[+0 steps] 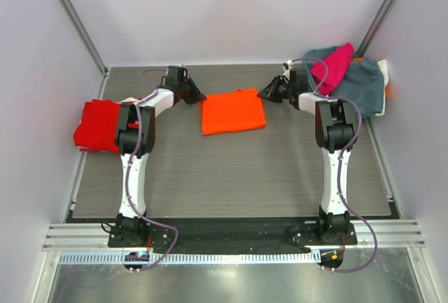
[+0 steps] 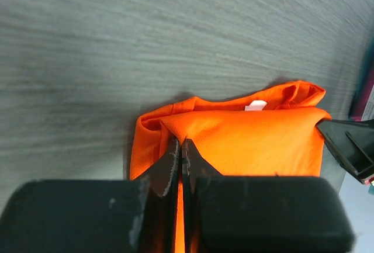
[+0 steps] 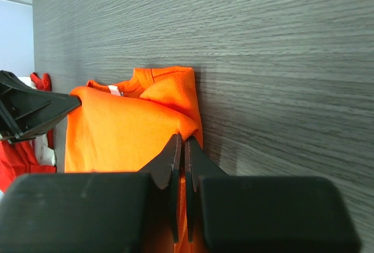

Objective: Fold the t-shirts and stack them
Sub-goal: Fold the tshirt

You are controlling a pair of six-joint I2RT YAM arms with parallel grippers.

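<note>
While the orange t-shirt (image 1: 233,110) lies folded into a rough rectangle at the far middle of the counter (image 1: 231,177), it is held at both far corners. The left claw (image 1: 199,97) is closed on the far left corner, and the right claw (image 1: 264,94) is closed on the far right corner. Both arms are stretched forward and bent inward towards the cloth.

From the left wrist camera, the two fingers are seen pressed together with a thin strip of orange fabric pinched between them. A small ridge of cloth is drawn up at their tips. A white label (image 2: 255,106) is visible at the neckline, along the far edge of the folded shirt. The tip of the other claw is seen touching the opposite edge. The right wrist camera gives the mirrored picture: fingers shut tight on the orange fabric, with the collar bunched just beyond them.

The red t-shirt (image 1: 98,127) is seen at the left edge of the counter, well apart from the orange one and partly hidden by the left arm. At the far right corner, the magenta t-shirt (image 1: 334,65) is draped on top of a crumpled grey-blue garment (image 1: 360,82), just beside the right arm's wrist
</note>
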